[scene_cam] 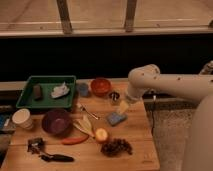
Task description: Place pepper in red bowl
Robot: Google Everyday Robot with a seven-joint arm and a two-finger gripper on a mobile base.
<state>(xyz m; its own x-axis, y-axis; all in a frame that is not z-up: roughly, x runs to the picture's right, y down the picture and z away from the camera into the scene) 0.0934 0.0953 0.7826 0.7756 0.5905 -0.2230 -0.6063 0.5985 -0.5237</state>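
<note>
table (135, 145): matt wood | red bowl (100, 86): glossy | end effector (122, 106) above table: smooth

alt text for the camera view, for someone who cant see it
A robot arm reaches from the right, its open gripper hovering near a blue sponge on a wooden table. The pepper lies toward the front, apart from the red bowl at the back.

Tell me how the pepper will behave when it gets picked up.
The pepper looks slim and glossy, so probably light and slippery. Curved and lying flat, it likely won't roll. The gripper hovers by the blue sponge.
</note>
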